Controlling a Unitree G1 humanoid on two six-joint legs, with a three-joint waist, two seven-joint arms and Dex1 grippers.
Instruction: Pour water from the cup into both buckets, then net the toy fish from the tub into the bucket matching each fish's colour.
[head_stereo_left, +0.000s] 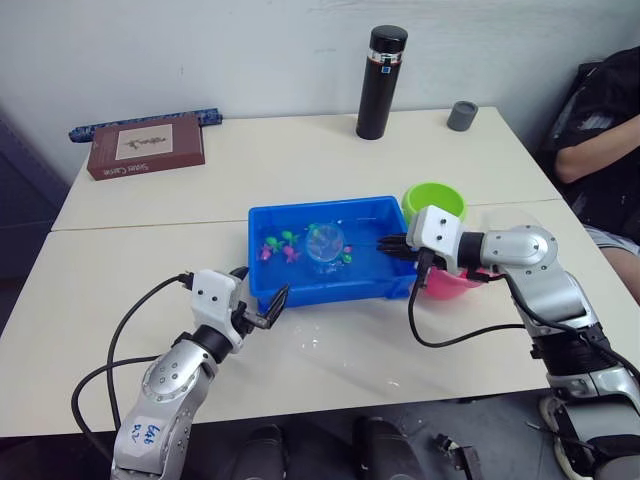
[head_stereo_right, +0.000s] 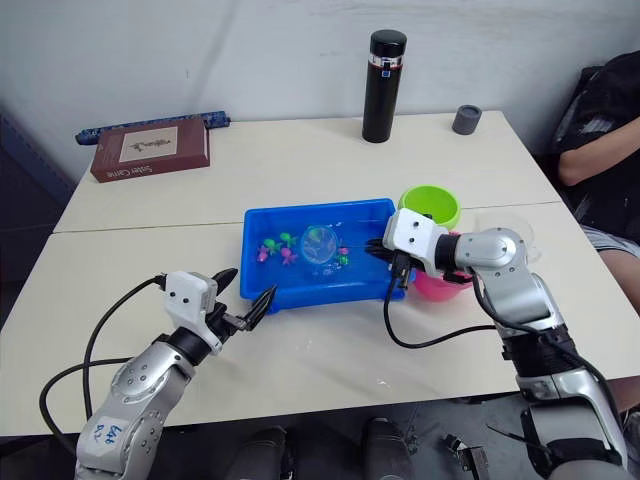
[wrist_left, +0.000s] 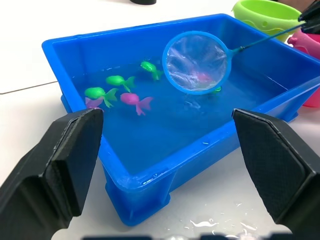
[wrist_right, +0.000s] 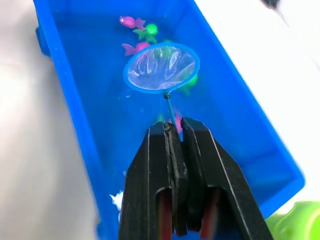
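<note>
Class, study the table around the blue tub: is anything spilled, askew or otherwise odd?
Yes: small water drops lie spilled on the table just in front of the tub, near the open left gripper. Nothing else stands out.

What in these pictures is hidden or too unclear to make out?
- Pink bucket: mostly hidden behind the right gripper in the eye views.
- Net: a pink blur inside in the left wrist view; whether it is a caught fish is unclear.
- Book: cover lettering too small to read.
</note>
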